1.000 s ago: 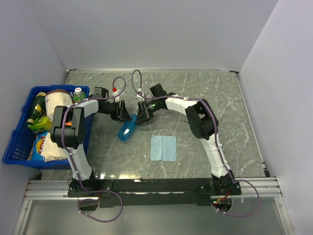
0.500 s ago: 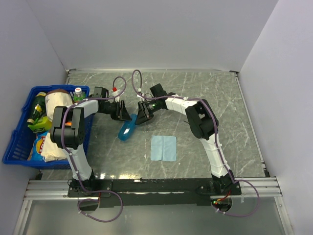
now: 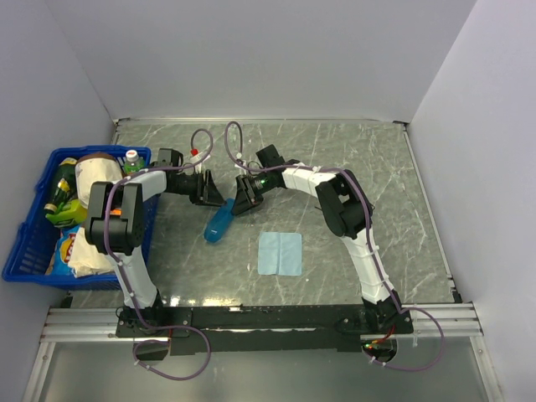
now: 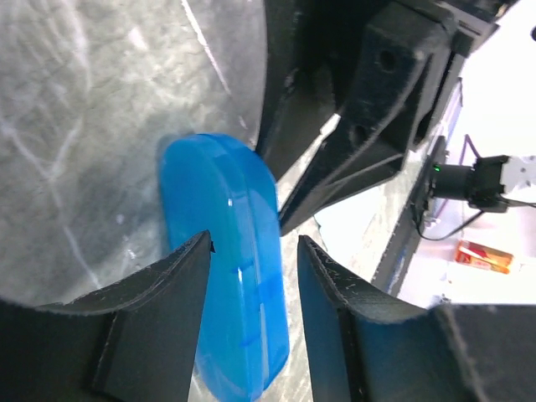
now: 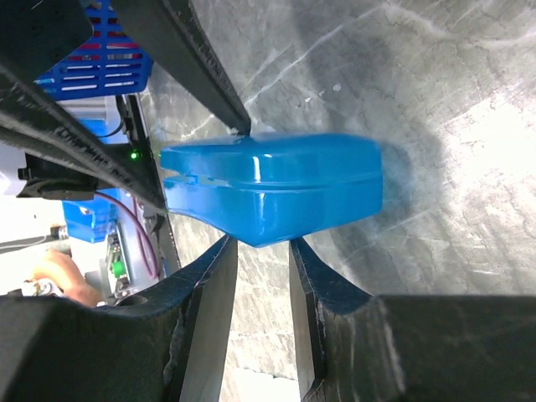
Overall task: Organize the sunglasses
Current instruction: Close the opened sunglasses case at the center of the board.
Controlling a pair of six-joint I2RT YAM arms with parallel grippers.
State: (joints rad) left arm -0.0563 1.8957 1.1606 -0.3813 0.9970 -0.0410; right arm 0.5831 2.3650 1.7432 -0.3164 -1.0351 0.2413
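Note:
The sunglasses show in no view. A blue translucent case lies closed on the table between the two arms. My left gripper is open at its far-right end. In the left wrist view the case runs between the fingers, against the left finger, with a gap to the right finger. My right gripper reaches in from the right. In its wrist view the fingertips are apart at the lower edge of the case, and the gripper is part open.
A light-blue square cloth lies flat just right of the case, towards the near edge. A blue basket with bottles and snack bags stands at the table's left side. Grey walls close in the back and both sides.
The case already lay closed in about the same spot; now it looks much the same. Both arms have barely moved.

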